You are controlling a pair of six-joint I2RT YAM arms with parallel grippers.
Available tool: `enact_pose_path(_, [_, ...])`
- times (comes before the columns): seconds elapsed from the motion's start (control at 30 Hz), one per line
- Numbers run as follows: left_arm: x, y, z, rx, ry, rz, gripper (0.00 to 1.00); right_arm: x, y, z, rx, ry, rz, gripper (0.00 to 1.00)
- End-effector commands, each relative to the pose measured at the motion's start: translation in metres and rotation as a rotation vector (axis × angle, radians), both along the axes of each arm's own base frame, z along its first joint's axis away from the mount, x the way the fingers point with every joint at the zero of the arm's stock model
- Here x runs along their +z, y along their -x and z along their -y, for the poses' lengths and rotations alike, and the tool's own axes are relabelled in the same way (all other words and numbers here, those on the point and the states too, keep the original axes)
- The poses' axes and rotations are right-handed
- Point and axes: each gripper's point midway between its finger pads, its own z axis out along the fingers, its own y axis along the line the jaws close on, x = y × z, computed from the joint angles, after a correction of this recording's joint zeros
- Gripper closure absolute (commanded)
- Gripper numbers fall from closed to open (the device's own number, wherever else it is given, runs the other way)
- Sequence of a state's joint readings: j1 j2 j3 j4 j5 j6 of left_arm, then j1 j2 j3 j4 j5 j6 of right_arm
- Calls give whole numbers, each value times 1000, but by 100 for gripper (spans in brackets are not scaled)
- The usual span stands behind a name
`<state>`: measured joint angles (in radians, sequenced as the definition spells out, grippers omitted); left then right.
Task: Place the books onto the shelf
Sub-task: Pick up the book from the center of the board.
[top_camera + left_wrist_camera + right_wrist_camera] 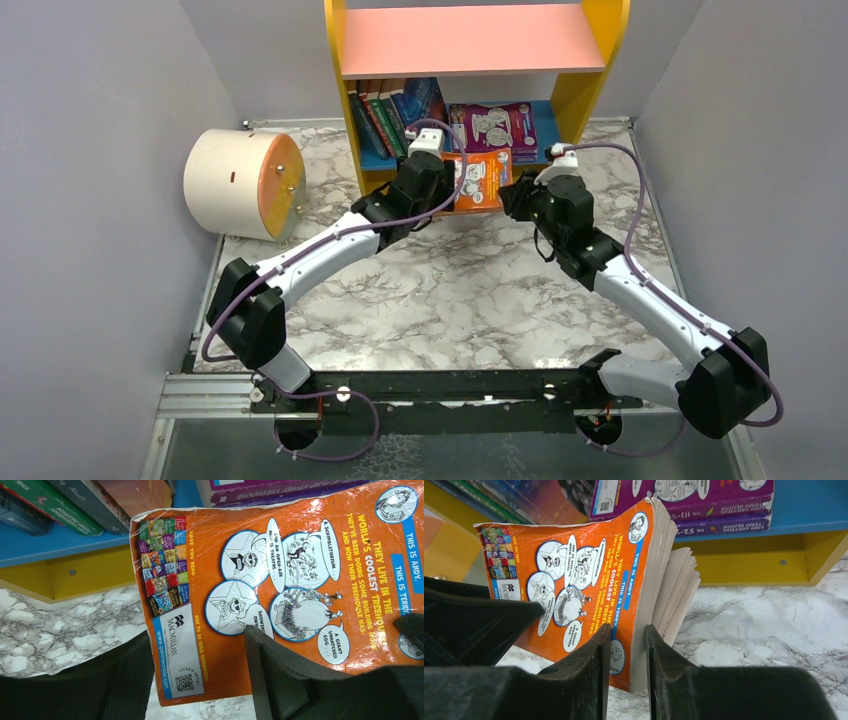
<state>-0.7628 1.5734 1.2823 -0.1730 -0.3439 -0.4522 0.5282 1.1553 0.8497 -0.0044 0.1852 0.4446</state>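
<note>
Placement step for the orange book, the one paperback seen outside the shelf. The right gripper is clamped on its orange cover and a thick block of pages; the remaining pages fan loose just beyond the outer finger. The book hangs clear of the marble table, tilted, its far edge just ahead of the fingertips at the front lip of the blue lower board. Two purple books lie flat on the board beyond and above it. The left gripper stands with fingers apart at the book's near edge; contact cannot be told. A row of leaning books lies ahead and to its left. The next move probably calls for lifting the book over the lip and pushing it forward, with the loose pages kept from catching. Both arms reach forward from their bases and converge on the shelf mouth, wrists turned inward.
</note>
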Motion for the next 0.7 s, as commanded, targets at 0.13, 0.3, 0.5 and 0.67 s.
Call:
enact_pose_path(0.13, [110,34,77,-246,272,163,47,62,16,-45,203,-130,111,93])
enact_pose_path(0.3, [120,35,81,-257,273,179,47,75,17,-46,206,-133,131,93])
enact_pose_path(0.5, [131,37,86,-264,277,194,47,86,17,-46,210,-136,149,93])
enact_pose_path(0.67, [139,36,90,-271,275,209,47,94,16,-45,210,-137,165,93])
